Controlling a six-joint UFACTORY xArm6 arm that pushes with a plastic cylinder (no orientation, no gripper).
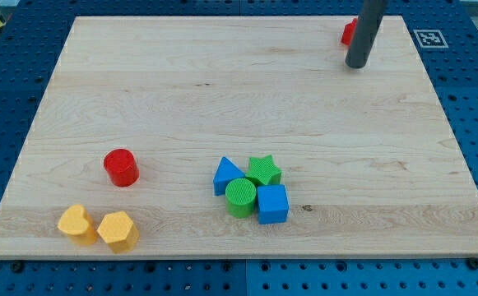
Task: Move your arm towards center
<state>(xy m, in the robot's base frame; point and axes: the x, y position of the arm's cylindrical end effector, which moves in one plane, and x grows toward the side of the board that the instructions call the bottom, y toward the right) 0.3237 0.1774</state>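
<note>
My tip [355, 65] rests on the wooden board [222, 90] near the view's top right corner. A red block [348, 33] sits just behind the rod, mostly hidden, so its shape cannot be made out. A red cylinder [121, 167] stands at the lower left. Two yellow blocks lie at the bottom left: one heart-like [75, 224], one hexagonal [118, 230]. A cluster sits below the centre: a blue triangle [227, 174], a green star [263, 171], a green cylinder [240, 197] and a blue cube [272, 203]. My tip is close to the red block behind the rod but far from all the others.
The board lies on a blue perforated table [8, 82]. A black-and-white marker tag [429, 38] is at the board's top right corner.
</note>
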